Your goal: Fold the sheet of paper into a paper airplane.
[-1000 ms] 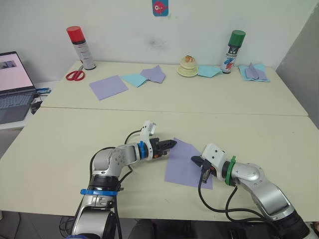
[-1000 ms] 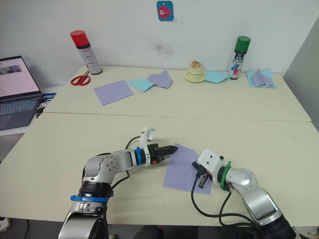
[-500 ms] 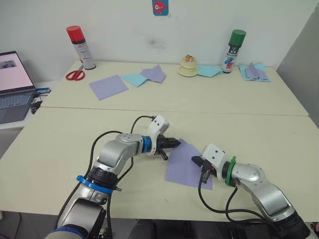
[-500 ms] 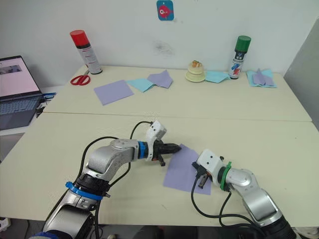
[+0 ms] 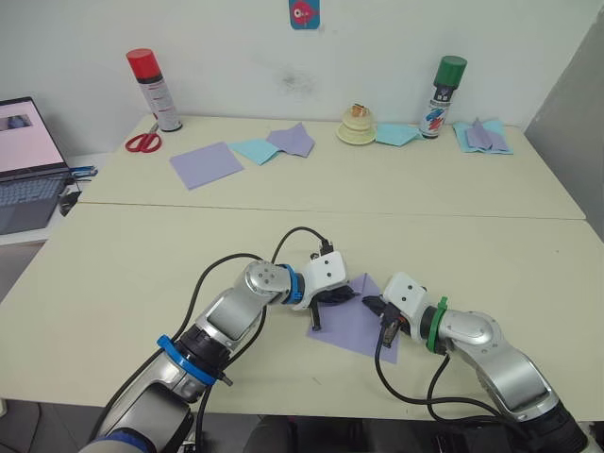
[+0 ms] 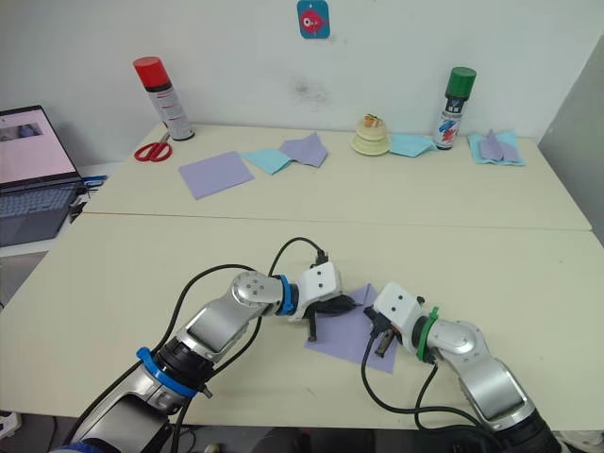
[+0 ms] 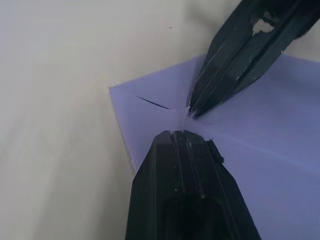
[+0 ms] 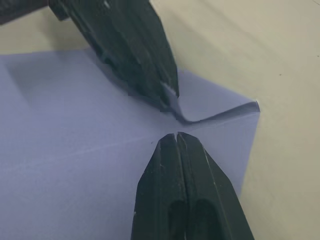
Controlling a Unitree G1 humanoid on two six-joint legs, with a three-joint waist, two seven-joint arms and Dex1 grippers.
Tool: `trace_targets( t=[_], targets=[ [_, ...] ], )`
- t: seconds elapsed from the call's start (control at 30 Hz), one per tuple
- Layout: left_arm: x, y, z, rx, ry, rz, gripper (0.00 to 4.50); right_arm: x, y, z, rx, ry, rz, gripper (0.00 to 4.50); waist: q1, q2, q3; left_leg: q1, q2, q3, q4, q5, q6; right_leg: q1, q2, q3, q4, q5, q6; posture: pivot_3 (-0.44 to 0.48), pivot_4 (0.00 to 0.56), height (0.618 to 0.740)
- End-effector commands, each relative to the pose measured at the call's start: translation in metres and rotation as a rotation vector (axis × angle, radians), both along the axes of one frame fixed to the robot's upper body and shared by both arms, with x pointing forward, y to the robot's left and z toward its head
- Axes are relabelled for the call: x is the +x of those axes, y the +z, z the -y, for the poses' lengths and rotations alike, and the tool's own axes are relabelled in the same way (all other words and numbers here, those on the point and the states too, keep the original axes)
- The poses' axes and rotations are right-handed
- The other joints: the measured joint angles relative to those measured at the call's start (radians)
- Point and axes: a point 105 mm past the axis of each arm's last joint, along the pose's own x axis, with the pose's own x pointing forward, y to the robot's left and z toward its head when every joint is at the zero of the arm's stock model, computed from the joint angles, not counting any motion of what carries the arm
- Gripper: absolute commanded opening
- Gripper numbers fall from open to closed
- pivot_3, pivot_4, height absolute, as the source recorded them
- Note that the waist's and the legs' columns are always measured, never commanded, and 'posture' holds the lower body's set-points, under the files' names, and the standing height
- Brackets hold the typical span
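Sheet of paper point(image 5: 351, 318) sits low centre of the head views, flat on the near surface point(image 5: 123, 283) between the two arms, centre crease visible in the wrist views. Left gripper point(image 5: 342, 296) is over the sheet's far corner; right wrist view shows its jaws clamped on that corner, which curls up off the sheet. Right gripper point(image 8: 176, 137) has its jaws pressed together, tip down on the sheet at or just beside the crease, close to the left tip. No airplane shape yet, first corner folded over to the crease but not yet pressed flat.

Risks, judged:
- thin paper, pinched corner could tear or crumple if the left arm drags rather than lifts over
- the pin looks like a single point, so the sheet may pivot or slide on the smooth surface and the fold would miss the crease
- tips nearly touching, so they could collide
- corner may slip out mid-fold and spring flat

Upper part of frame: spare lavender sheet point(image 5: 206, 164), scissors point(image 5: 142, 142), spray cans; not involved.
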Motion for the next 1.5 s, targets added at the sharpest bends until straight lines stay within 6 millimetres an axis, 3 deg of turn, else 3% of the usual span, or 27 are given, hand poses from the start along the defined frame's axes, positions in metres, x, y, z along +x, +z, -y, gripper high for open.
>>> trace_targets(
  t=[0.03,0.7,1.0,1.5],
  targets=[
    [-0.006,-0.005,0.003,0.016,-0.053,0.015,0.03,-0.007,-0.027,0.008,-0.053,-0.042,-0.107,0.0,0.0,0.0,0.0,0.0,0.0,0.0,0.0,0.0,0.0,0.0,0.0,0.0,0.0,0.0,0.0,0.0,0.15,0.717],
    [-0.012,-0.024,0.007,0.048,-0.072,-0.012,0.03,-0.005,-0.025,0.01,-0.045,-0.06,-0.087,0.0,0.0,-0.001,-0.001,0.0,0.0,0.0,0.0,-0.001,0.002,0.001,0.0,0.0,0.0,0.0,0.0,0.0,0.15,0.717],
    [-0.011,-0.034,0.008,0.067,-0.049,-0.029,0.03,0.005,0.007,0.01,0.033,-0.086,0.042,0.0,0.008,-0.001,-0.001,0.001,-0.001,0.0,0.001,-0.001,0.003,0.002,0.0,0.0,0.0,0.0,0.0,0.0,0.15,0.717],
    [-0.014,-0.035,0.011,0.071,-0.064,-0.032,0.03,0.008,0.036,0.016,0.054,-0.086,0.124,0.0,0.022,0.002,0.001,-0.001,-0.002,-0.001,0.001,-0.001,0.003,0.002,-0.001,-0.001,-0.002,0.0,0.0,0.0,0.15,0.717]
  ],
)
